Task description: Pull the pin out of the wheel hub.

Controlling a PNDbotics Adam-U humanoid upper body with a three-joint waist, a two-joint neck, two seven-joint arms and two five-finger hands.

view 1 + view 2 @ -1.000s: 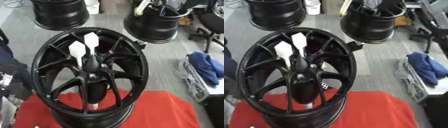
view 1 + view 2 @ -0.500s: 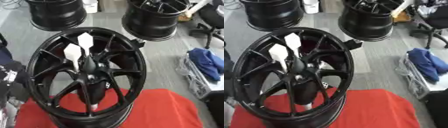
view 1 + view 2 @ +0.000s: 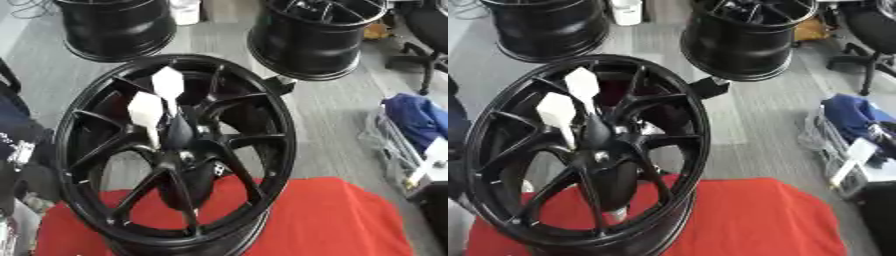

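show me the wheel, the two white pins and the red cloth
wheel [image 3: 267, 125], left eye view, right side of the black rim
upper white pin [image 3: 168, 83], left eye view, its flat white head
lower white pin [image 3: 145, 109], left eye view, its flat white head
red cloth [image 3: 337, 215], left eye view, bare patch right of the wheel

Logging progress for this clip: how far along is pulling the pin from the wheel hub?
Done: nothing visible yet. Two white flat-headed pins stand in the hub of the black spoked metal wheel, which lies flat on the red cloth. In hand: nothing; no robot hand shows. Left: grasping a pin and pulling it out.
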